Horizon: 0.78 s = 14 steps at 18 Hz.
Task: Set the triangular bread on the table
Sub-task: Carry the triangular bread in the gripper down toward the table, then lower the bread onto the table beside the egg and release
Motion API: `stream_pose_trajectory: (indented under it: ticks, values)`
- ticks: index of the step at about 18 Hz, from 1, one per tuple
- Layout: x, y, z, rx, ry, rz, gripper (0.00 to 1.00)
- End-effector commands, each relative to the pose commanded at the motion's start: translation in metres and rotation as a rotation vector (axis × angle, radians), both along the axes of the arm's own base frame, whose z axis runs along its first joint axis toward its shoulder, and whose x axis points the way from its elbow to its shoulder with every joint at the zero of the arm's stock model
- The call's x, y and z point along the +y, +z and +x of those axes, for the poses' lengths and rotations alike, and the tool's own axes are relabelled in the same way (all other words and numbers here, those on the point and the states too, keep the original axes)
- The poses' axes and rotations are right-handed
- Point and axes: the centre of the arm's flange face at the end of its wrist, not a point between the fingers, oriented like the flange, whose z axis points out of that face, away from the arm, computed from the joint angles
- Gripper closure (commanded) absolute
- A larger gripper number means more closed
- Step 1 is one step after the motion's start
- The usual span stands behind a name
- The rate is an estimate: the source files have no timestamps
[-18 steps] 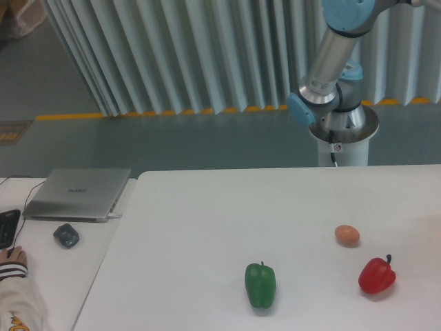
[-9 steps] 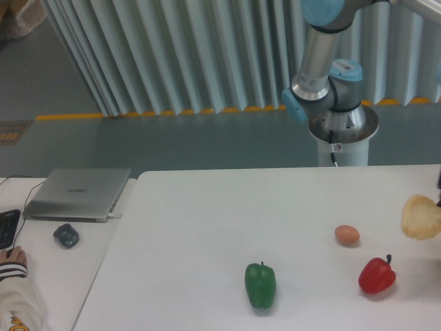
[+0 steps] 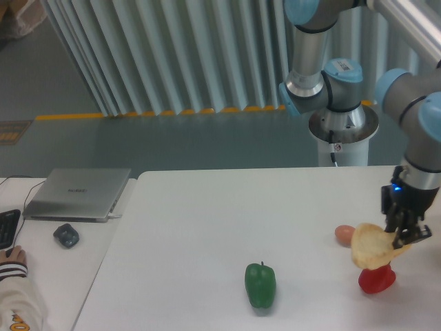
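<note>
The triangular bread (image 3: 372, 247), a pale tan-yellow wedge, hangs above the right part of the white table (image 3: 207, 227). My gripper (image 3: 404, 234) is shut on its right edge, coming down from the arm at the right side of the frame. The bread covers the top of the red pepper (image 3: 376, 279) and part of the orange-brown egg (image 3: 344, 234) from this view. How high the bread is above the tabletop I cannot judge.
A green pepper (image 3: 260, 284) lies near the table's front middle. To the left, a smaller desk holds a laptop (image 3: 78, 194), a mouse (image 3: 66, 235) and a keyboard edge, with a person's hand (image 3: 12, 258) on it. The robot base (image 3: 342, 131) stands behind the table.
The arm has swung in from the right, bringing the gripper and the bread leftward into view, from the frame's right edge to over the red pepper. The peppers and egg have not moved.
</note>
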Motion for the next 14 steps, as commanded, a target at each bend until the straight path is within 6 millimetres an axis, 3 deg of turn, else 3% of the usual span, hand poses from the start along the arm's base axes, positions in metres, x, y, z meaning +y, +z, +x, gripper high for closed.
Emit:
stream_pose_trajectory:
  ticks: [7,14]
  values:
    - [0.043,-0.022,0.068,0.045,-0.055,-0.111,0.67]
    - [0.063,-0.051,0.116,0.084,-0.126,-0.217,0.65]
